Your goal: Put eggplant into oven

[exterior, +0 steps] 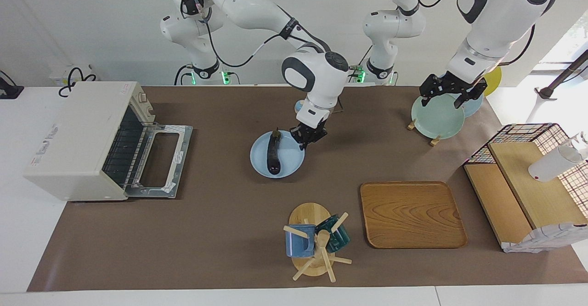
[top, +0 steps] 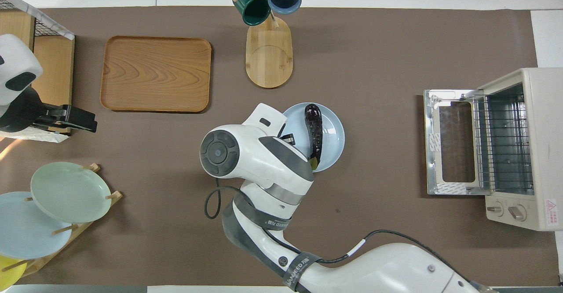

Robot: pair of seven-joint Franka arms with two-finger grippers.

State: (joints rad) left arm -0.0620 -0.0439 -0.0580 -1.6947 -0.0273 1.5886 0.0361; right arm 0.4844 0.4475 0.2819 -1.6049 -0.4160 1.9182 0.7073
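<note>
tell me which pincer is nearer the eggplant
Right. The right pincer is shut on the rim of the blue plate that carries the eggplant, right beside it. The left pincer waits high over the table by the wooden shelf.
</note>
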